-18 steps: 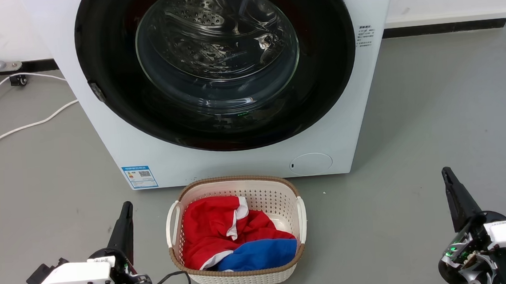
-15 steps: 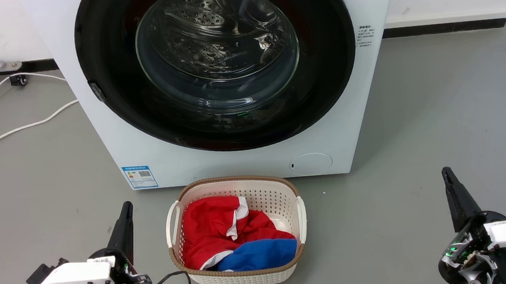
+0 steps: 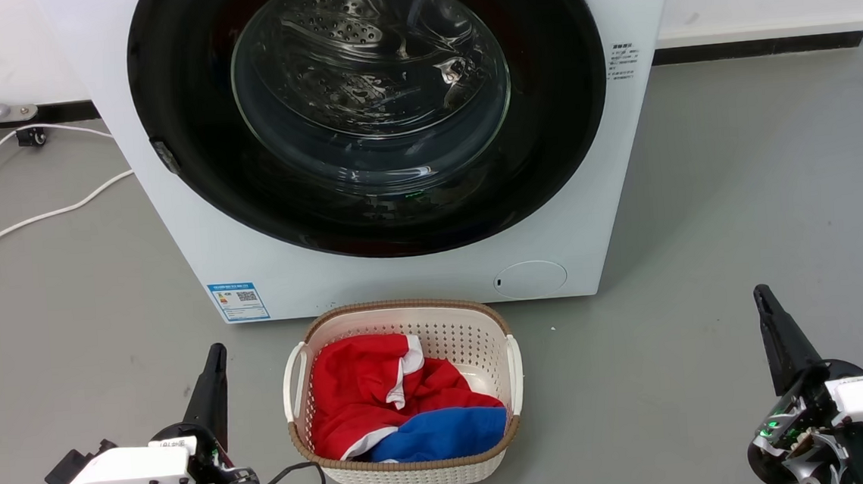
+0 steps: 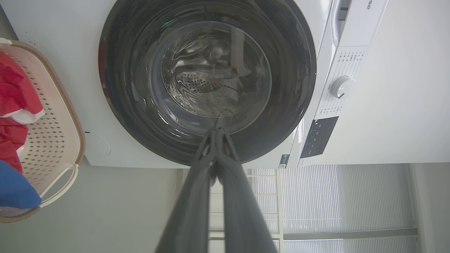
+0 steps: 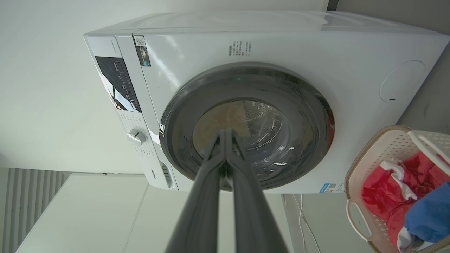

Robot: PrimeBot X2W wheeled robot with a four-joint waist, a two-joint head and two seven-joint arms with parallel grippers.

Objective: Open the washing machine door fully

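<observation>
The white washing machine stands ahead of me, its round glossy black door shut flat against the front, the clear glass bowl at its centre showing the steel drum behind. The same door fills the upper half of the left wrist view and sits mid-frame as the door in the right wrist view. My left gripper is shut at the lower left, well short of the machine. At the lower right my right gripper is shut too, holding nothing. Both fingertip pairs press together.
A cream laundry basket with red, white and blue clothes sits on the grey floor right in front of the machine, between my grippers. White cables trail on the floor at the left. A white wall with dark skirting runs behind.
</observation>
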